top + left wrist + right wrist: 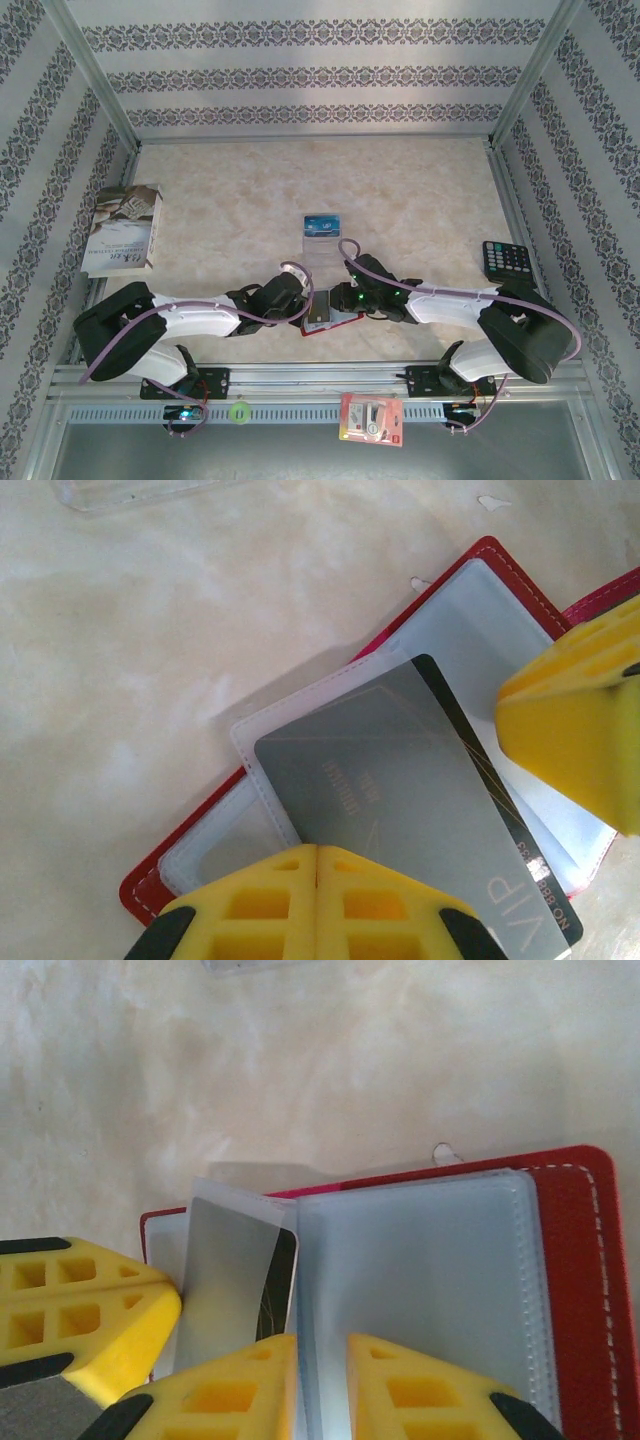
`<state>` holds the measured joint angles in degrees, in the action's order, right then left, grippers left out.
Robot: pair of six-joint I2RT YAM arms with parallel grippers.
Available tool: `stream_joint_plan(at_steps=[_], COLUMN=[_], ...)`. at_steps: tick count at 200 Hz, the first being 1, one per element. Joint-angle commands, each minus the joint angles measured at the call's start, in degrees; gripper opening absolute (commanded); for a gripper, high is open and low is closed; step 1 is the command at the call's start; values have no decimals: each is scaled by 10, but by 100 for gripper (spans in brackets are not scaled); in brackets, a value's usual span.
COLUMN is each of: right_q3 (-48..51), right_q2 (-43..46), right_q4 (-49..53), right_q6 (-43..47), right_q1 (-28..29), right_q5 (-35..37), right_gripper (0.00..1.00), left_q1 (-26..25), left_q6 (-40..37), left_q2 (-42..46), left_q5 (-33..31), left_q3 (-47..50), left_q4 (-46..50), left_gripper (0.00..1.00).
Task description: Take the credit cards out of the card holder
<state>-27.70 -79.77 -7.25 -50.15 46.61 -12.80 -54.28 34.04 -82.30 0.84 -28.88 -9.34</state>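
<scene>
lying half out of card holder (490, 555), credit card (400, 780) sits under closed left tool (316, 855); right tool (322, 1345) unclear

Two white arm shells (195, 318) there, black joints, lilac cables (372, 268) looping along, green lights (356, 297) glowing, left tool (317, 852) and right tool (322, 1345) showing chunky yellow latticed fingers (230, 1390), black trim.
</scene>
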Motion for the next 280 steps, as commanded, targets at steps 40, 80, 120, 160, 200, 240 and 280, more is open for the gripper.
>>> stream_joint_plan(at_steps=[40, 80, 120, 160, 200, 240, 280], right_q3=[15, 20, 31, 46, 69, 98, 110], right_q2=[-28, -35, -27, -8, 24, 72, 113], right_q4=[-74, -86, -94, -104, -98, -47, -13], right_q6=[-36, -43, -52, -64, -81, -82, -75], right_q1=[-3, -3, -2, -3, -3, -4, -3], right_q5=[-42, -40, -32, -18, 11, 50, 60], right_gripper=[21, 18, 10, 0, 0, 0, 0], left_q1=[1, 1, 1, 1, 2, 5, 14], left_q6=[-7, -10, -8, -6, -8, -14, -46], left_q2=[-14, -12, -12, -15, -14, -4, -16], left_q5=[-5, -5, -6, -4, -9, -15, -20], left_q3=[11, 8, 10, 11, 10, 12, -15], left_q4=[20, 24, 21, 18, 24, 29, 39], left_gripper=[3, 1, 0, 0, 0, 0, 0])
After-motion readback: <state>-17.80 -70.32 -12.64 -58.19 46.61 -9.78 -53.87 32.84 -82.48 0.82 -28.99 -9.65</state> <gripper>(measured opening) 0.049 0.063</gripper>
